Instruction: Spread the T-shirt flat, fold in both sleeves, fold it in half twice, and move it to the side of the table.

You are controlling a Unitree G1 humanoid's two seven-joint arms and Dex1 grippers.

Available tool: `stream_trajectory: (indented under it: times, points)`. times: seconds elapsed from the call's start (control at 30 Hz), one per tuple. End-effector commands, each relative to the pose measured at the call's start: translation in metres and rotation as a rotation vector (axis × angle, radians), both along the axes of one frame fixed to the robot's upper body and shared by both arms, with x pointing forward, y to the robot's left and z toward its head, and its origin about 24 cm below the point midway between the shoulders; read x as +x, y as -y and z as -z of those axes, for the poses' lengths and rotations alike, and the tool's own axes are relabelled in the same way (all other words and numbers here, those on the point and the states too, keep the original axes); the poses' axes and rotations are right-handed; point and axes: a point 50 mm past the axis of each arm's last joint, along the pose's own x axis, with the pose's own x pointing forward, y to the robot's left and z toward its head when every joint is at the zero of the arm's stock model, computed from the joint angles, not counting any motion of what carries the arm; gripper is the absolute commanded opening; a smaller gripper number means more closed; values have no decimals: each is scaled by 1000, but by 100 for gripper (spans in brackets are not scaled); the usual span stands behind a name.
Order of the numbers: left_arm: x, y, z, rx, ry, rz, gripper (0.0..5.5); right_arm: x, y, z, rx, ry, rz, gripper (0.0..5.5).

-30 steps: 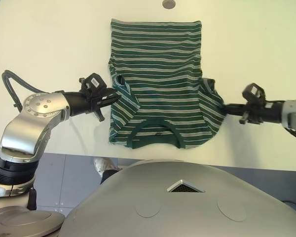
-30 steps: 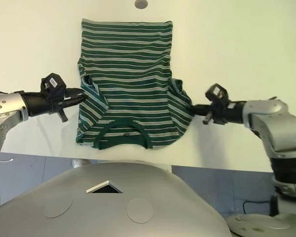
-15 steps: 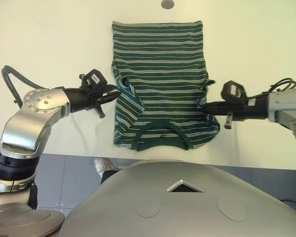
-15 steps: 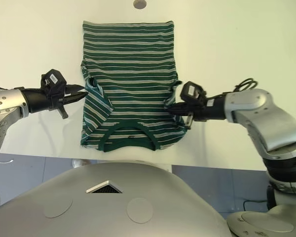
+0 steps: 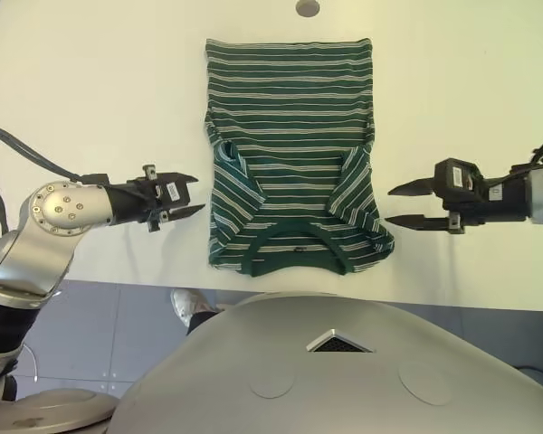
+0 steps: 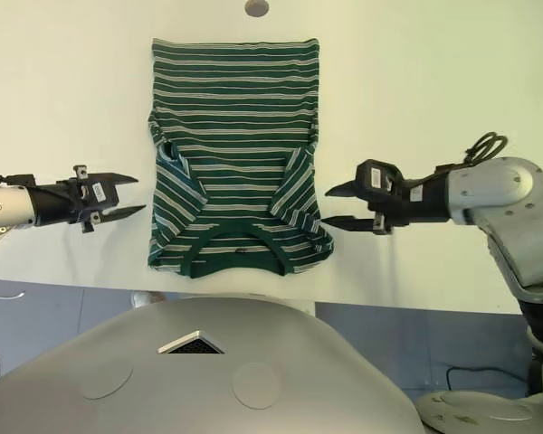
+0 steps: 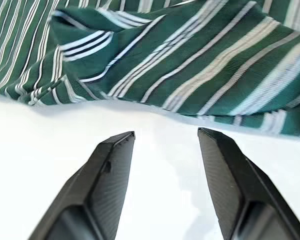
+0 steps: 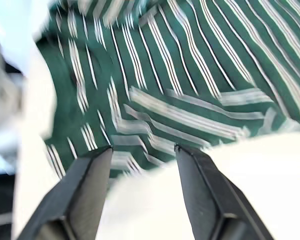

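Observation:
The green white-striped T-shirt (image 5: 290,127) lies on the white table (image 5: 90,90), collar toward the near edge, with both sleeves folded in over the body. My left gripper (image 5: 195,194) is open just off the shirt's left edge, nothing between its fingers (image 7: 112,165). On the other side, my right gripper (image 5: 391,205) is also open, a short gap from the shirt's right edge. Both wrist views show the striped cloth (image 7: 190,65) (image 8: 190,75) just beyond the fingertips, apart from them.
A small grey round disc (image 5: 307,7) is set in the table beyond the shirt's hem. Bare table surface extends to the left and right of the shirt. The near table edge (image 5: 118,282) runs just below the collar.
The right gripper carried the right sleeve inward over the shirt, let go and drew back to the right, open. The left gripper released the left sleeve and pulled back left, open.

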Motion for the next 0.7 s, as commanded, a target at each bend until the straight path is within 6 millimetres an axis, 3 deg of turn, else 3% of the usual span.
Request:
stream_trajectory:
  times: [0.03,0.17,0.3,0.43,0.6,0.7]
  points:
    - [-20,-5,23,116,45,253,256,-13,19,37,-158,233,-332,231]
    - [-36,-13,47,185,120,426,256,-36,-1,56,-15,335,-408,231]
    - [-41,-15,58,184,207,541,256,-35,-3,57,38,431,-424,231]
    - [-54,-6,64,132,232,644,256,-41,-19,56,109,463,-454,231]
    - [-68,0,67,107,231,779,259,-48,-26,59,111,426,-525,130]
    - [-71,-1,64,109,199,823,199,-50,-24,60,93,383,-528,71]
